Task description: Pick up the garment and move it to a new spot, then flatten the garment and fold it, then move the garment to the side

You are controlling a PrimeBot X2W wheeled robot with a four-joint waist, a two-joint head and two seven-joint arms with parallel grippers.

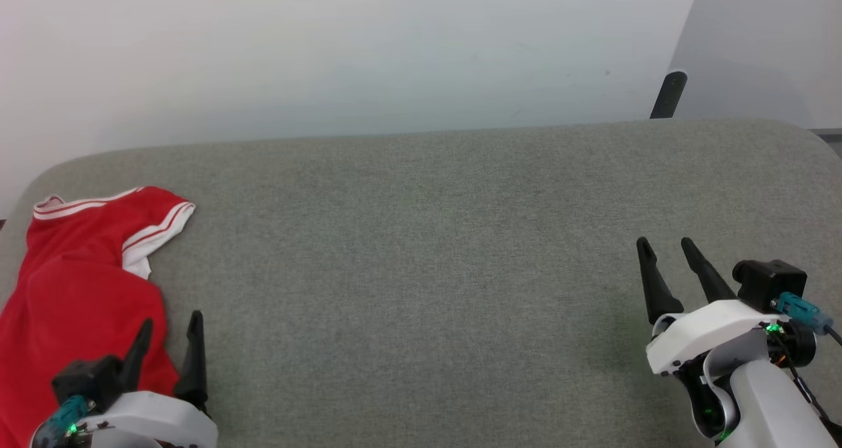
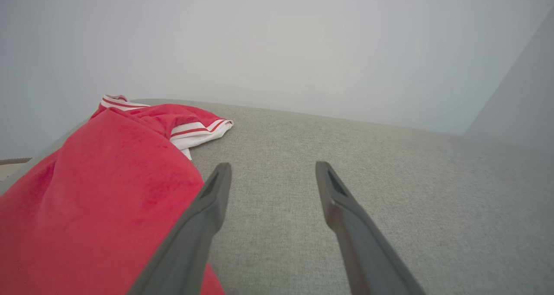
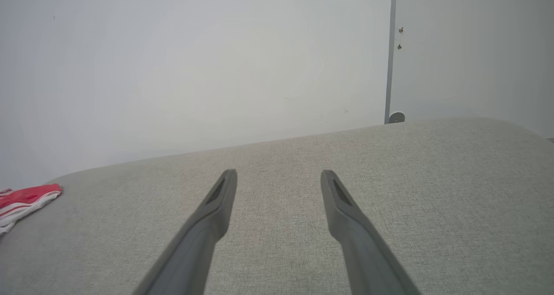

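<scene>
The garment (image 1: 72,283) lies bunched at left on the grey cushion (image 1: 421,270); white wall (image 1: 329,53) behind; left claw (image 1: 171,320), right claw (image 1: 665,243) apart.

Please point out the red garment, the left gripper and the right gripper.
garment (image 1: 72,290), head view, red body cloth.
left gripper (image 1: 171,319), head view, between its fingertips.
right gripper (image 1: 665,241), head view, between its fingertips.

A desk (image 1: 460,237) covered in grey woven cloth fills the near and middle ground, and its far corners are rounded. Behind it stands a plain white wall (image 1: 362,47), evenly lit, with a soft shadow just above the desk's far edge. At the far right a greyer panel (image 1: 763,40) meets the wall, with a short dark strip (image 1: 668,95) at the join.
</scene>
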